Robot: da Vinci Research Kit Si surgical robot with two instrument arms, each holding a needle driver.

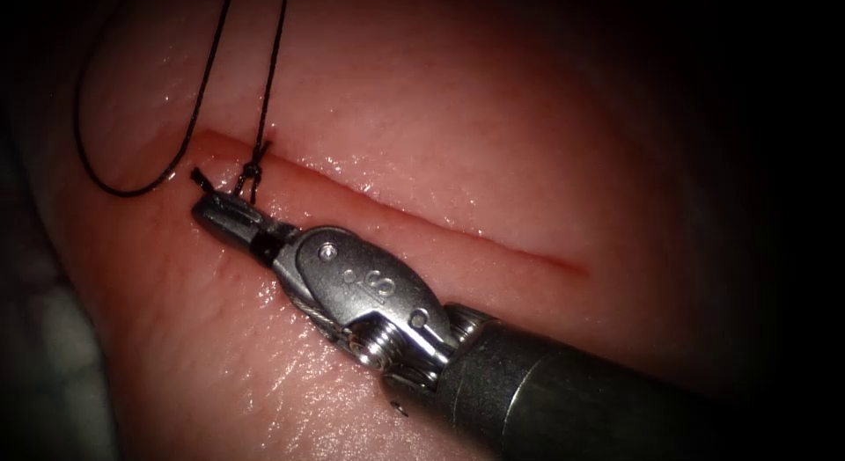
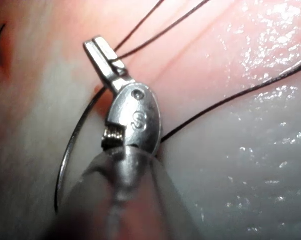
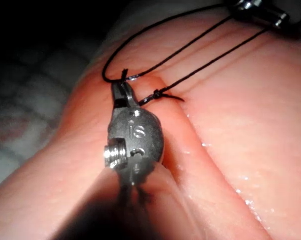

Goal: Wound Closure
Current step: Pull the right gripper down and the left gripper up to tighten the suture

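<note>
1. The right tool (image 1: 202,208) lies low across the tissue (image 1: 493,118) at the left end of the cut (image 1: 422,219). Its fingers (image 1: 231,222) are closed on the thread (image 1: 106,181) close to its short free end (image 1: 197,176).
2. A knot (image 1: 252,169) sits on the cut just beside those fingers, with two strands rising from it and a slack loop lying on the tissue to the left.
3. The left tool (image 2: 93,44) is up and away from the knot, and its fingers look pressed together on the long strands.
4. The curved needle is at the left tool's fingers.
5. Judging by the formed knot and a grip on each side of it, the work is at the knot-tying stage of this stitch.
6. Any next move calls for firm holds and an even, opposed pull kept low along the tissue, so the knot seats without lifting the cut's edges.
</note>
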